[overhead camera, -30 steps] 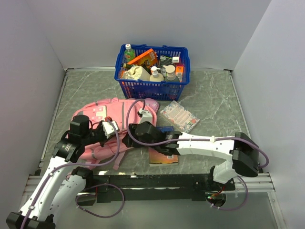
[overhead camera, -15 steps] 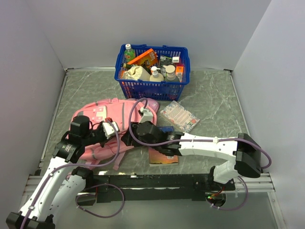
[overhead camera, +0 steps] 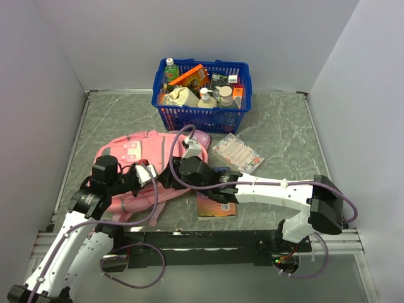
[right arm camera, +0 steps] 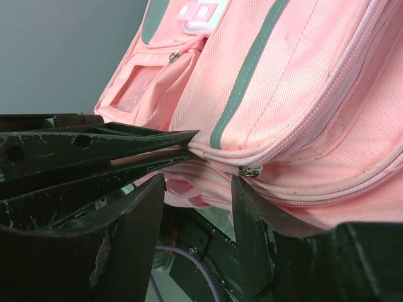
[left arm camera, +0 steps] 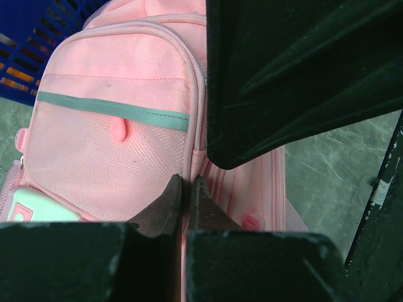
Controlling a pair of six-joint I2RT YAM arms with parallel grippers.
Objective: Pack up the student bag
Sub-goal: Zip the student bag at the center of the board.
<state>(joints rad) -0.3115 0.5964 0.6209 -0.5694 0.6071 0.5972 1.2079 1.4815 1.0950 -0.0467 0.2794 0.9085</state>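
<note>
1. The student bag is laid flat on the left half of the table, nearer the arms than the far wall, its grey-trimmed front pockets facing up.
2. The left gripper is set at the bag's near right edge. In the left wrist view its jaws are seen pressed together, with a fold of the bag's pink fabric pinched between them.
3. The right gripper is reached across to the same edge from the right. In the right wrist view its jaws are seen standing about half apart. The bag's zipped seam lies just beyond them, and nothing is seen held.
4. A pink pencil case is partly seen just beyond the bag's far right corner.
5. A book lies near, partly under the right arm, and a flat patterned packet lies to the right of the bag.
6. A blue basket filled with bottles and boxes is placed at the far edge of the table.
</note>
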